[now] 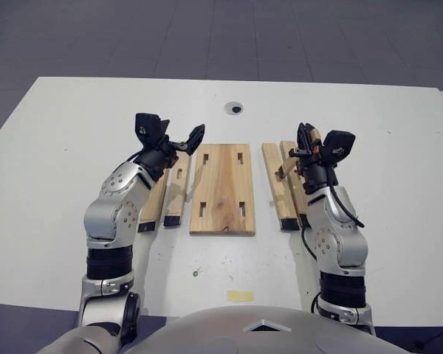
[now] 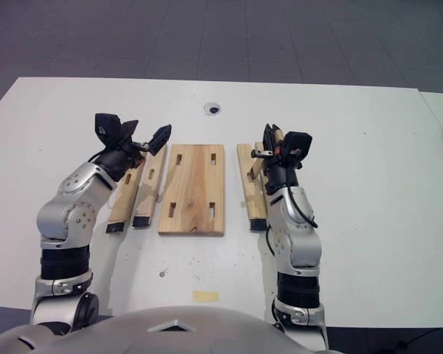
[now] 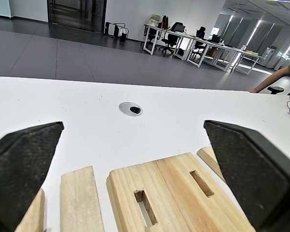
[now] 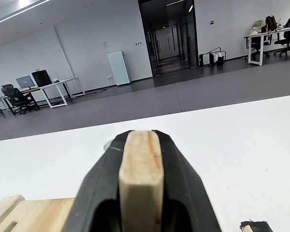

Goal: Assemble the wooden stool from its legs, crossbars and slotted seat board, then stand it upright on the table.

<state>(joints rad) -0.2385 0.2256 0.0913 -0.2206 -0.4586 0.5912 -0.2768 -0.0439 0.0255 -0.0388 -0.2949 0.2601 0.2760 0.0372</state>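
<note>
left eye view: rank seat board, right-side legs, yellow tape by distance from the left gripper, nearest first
1. seat board, centre, just beside the left gripper
2. right-side legs, beyond the board
3. yellow tape, alone at the front

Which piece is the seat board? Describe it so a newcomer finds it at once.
On the white table, look just on the robot's side of the round cable port. The seat board lies flat there, midway between two pairs of narrow legs. It alone is wide, with four small rectangular slots.
</note>
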